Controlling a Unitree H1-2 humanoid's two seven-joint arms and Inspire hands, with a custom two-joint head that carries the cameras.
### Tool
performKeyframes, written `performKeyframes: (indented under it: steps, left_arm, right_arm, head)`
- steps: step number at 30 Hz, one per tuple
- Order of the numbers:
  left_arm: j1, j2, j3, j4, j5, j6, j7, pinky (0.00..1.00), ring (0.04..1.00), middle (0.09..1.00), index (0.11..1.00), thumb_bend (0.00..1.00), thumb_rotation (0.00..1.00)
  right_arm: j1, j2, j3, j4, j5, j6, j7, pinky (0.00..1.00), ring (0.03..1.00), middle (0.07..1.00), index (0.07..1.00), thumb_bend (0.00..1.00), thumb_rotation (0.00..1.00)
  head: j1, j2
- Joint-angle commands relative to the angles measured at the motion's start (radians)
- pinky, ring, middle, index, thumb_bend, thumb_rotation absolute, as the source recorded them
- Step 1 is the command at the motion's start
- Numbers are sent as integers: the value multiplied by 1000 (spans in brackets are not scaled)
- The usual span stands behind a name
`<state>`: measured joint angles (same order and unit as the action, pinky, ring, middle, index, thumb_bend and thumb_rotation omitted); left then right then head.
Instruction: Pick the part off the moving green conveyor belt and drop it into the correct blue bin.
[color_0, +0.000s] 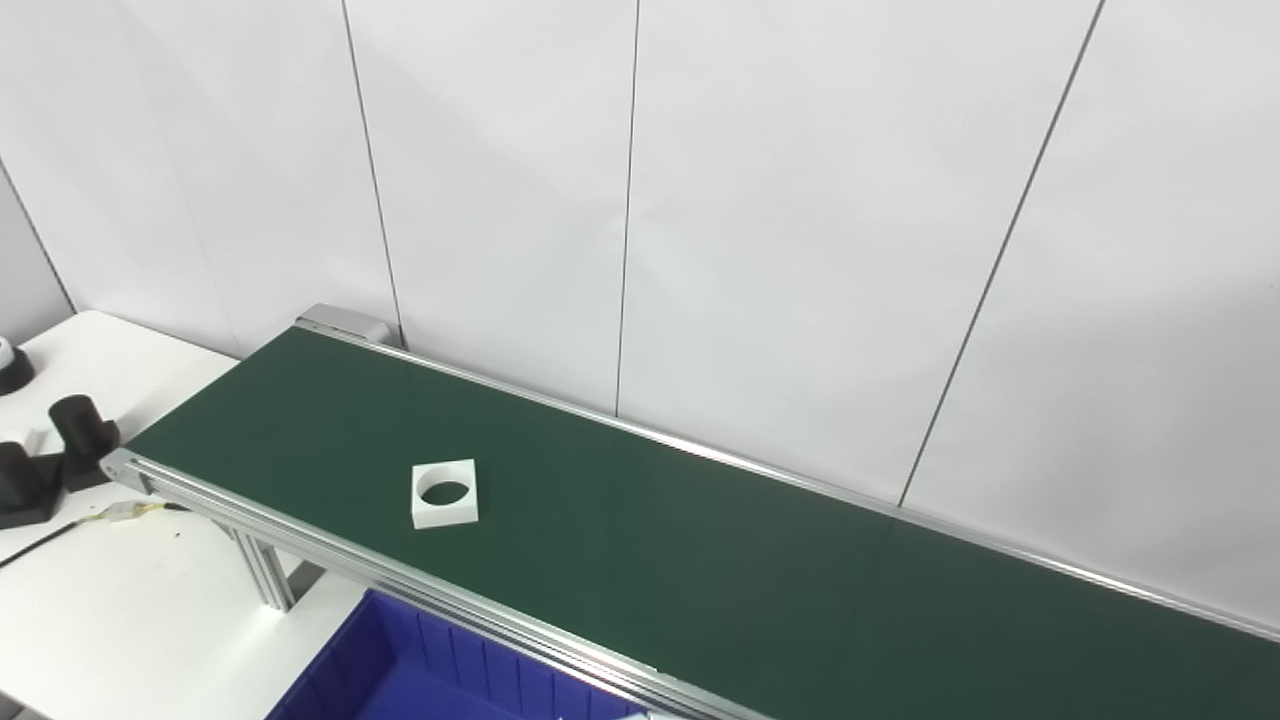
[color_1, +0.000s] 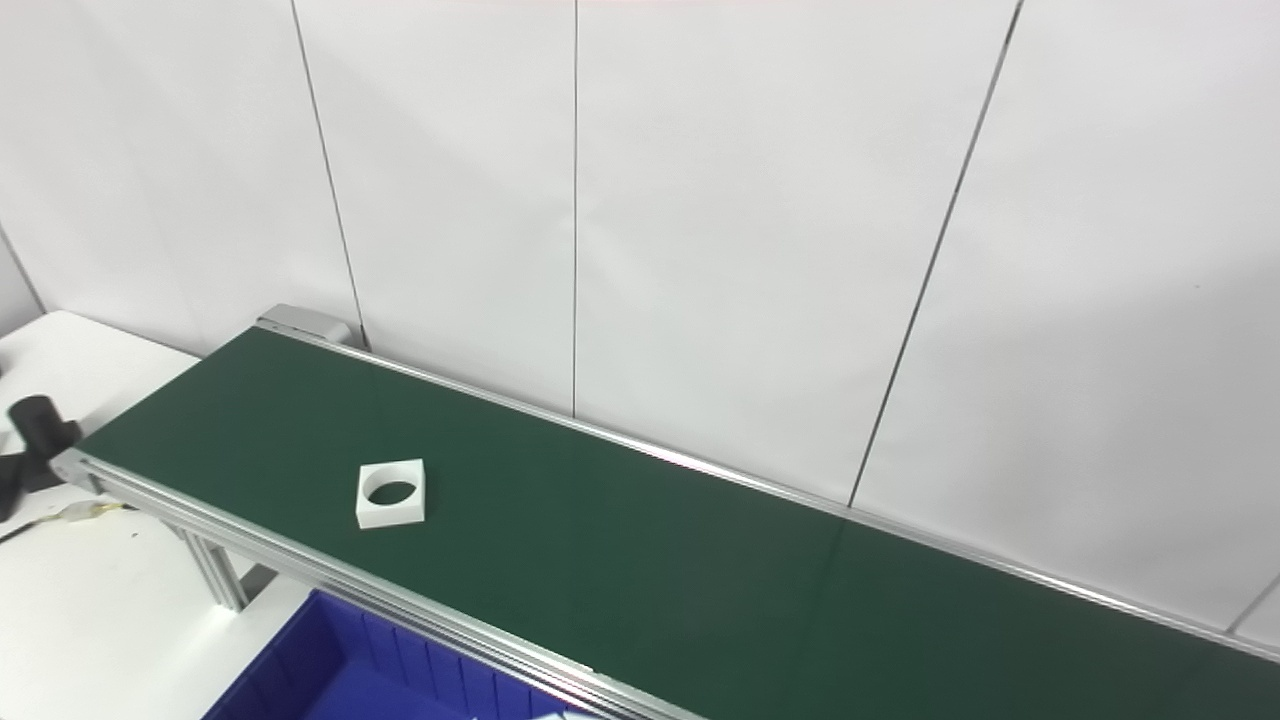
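While no hand of the robot shows in either view, the left fingers are part shut and may be holding something, and the right fingers are wide open. Nearest, at the bottom edge, sits a blue bin (color_0: 420, 670) with ribbed inside walls; only part of it shows, and it lies just below the near rail of the belt. Next to it, a silver leg (color_0: 262, 568) holds up the belt frame and stands on the white counter (color_0: 100, 610). Up from there runs the green conveyor belt (color_0: 700, 560), long and flat, going from the upper left down to the lower right, with silver rails on both long sides. On the belt lies the part (color_0: 444, 493), a flat white square with a round hole in its middle. It rests flat near the left end of the belt, closer to the near rail than the far one, and nothing touches it. Off to the left on the counter stand some black pieces (color_0: 60, 450), near the end of the belt. Behind everything is a white panel wall (color_0: 800, 200) with thin dark seams
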<state>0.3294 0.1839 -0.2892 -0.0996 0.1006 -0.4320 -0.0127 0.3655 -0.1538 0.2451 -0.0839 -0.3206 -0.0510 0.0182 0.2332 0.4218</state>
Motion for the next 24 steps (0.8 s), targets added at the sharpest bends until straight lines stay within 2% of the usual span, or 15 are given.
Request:
performKeyframes:
  steps: [1,12,15,19,24]
  left_arm:
    - [-15,-3,13,-60,-18,-37,-3,578,697,755,740,1000,0]
    - [-59,-6,91,-152,-2,-35,-19,594,705,752,744,1000,43]
    - [-78,4,113,-179,12,6,-38,623,722,758,748,1000,72]
    - [-116,9,145,-192,66,47,-50,646,745,775,756,977,106]
    - [-185,18,192,-180,166,76,-43,612,746,794,768,927,221]
  right_arm:
    - [-6,5,0,-41,3,-24,4,858,918,949,966,662,0]
    - [-20,21,5,-42,-29,-14,2,814,894,929,950,680,0]
    - [-24,28,2,-33,-20,-20,1,814,894,928,949,685,0]
    - [-31,32,0,-19,-16,-33,-2,817,894,928,944,690,0]
    - [-37,34,-2,-13,-10,-27,3,820,899,934,949,688,0]
  head:
    - [-1,1]
    - [-17,9]
    - [-17,9]
    - [-3,2]
    - [9,-2]
